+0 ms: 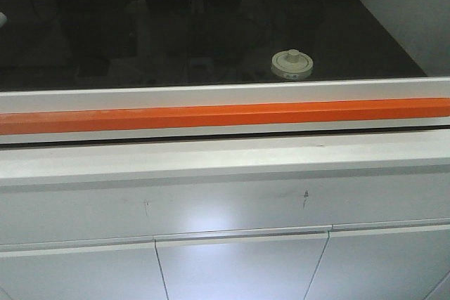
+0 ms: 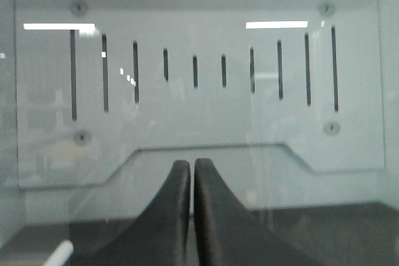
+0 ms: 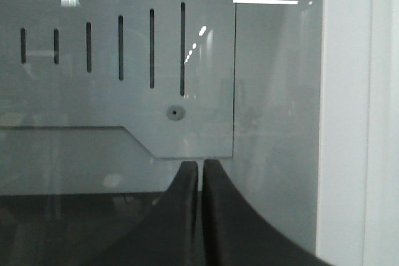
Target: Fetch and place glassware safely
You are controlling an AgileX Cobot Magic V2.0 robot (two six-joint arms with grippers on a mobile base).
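Note:
The glassware (image 1: 291,64), a squat clear jar under a cream-white round lid with a central knob, stands on the black worktop (image 1: 176,33) right of centre, behind the glass sash. Neither arm shows in the front view. In the left wrist view my left gripper (image 2: 191,165) is shut with nothing between its dark fingers, facing the slotted back panel (image 2: 199,91). My right gripper (image 3: 201,165) is likewise shut and empty in the right wrist view. The jar appears in neither wrist view.
A white sill with an orange strip (image 1: 225,116) runs across the front of the worktop. White cabinet doors (image 1: 239,265) lie below. A white side frame (image 3: 355,116) stands at the right in the right wrist view. A white rod end (image 2: 59,255) shows low left.

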